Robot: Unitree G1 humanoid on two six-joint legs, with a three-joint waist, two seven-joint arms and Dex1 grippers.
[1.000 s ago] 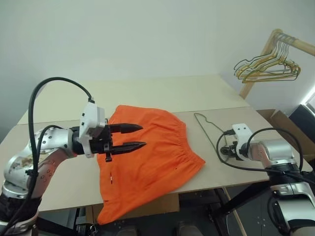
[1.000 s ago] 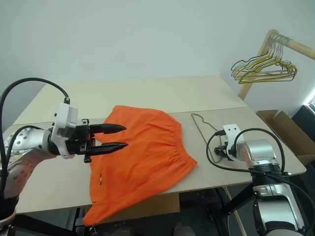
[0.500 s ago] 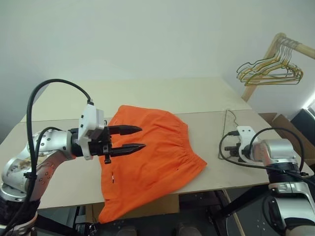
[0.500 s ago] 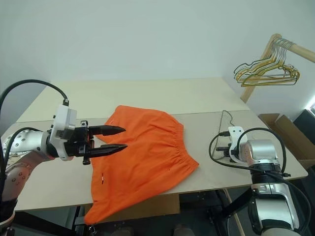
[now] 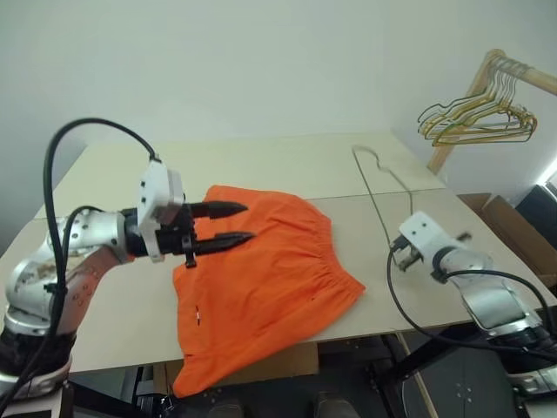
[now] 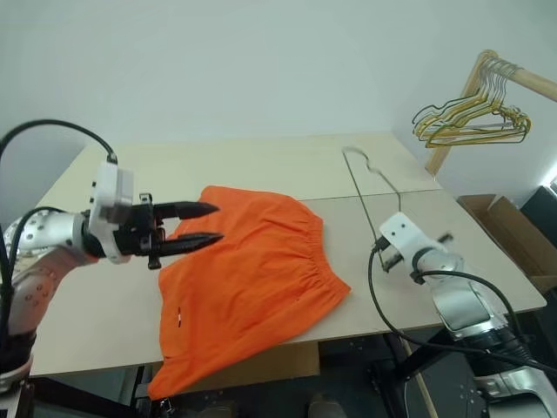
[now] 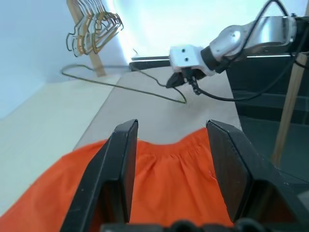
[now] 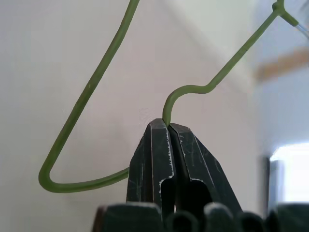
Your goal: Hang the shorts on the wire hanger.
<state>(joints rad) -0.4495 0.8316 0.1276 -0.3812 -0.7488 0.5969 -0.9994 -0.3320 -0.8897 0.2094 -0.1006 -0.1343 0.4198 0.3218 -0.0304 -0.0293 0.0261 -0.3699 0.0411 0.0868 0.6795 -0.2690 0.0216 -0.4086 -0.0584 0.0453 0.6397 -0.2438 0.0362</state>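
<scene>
The bright orange shorts (image 5: 261, 279) lie flat on the table (image 5: 287, 165), one leg hanging over the front edge. My left gripper (image 5: 249, 221) hovers just above their left part, pointing right, fingers open and empty; the left wrist view shows the waistband (image 7: 169, 145) between its open fingers (image 7: 120, 159). To the right of the shorts, my right gripper (image 5: 399, 257) is shut on the thin green wire hanger (image 5: 372, 205), pinching the wire near one corner (image 8: 98, 79). The hanger is lifted off the table and slants up and away, the other corner farthest.
A wooden rack at the back right carries a bunch of yellow-gold and green hangers (image 5: 474, 113). A cardboard box (image 5: 509, 222) sits on the floor beyond the table's right edge. A seam splits the tabletop into near and far boards.
The right gripper closed on the hanger, which lay flat on the table, then rose and rolled, lifting it into the air. The left gripper rose slightly, still open.
</scene>
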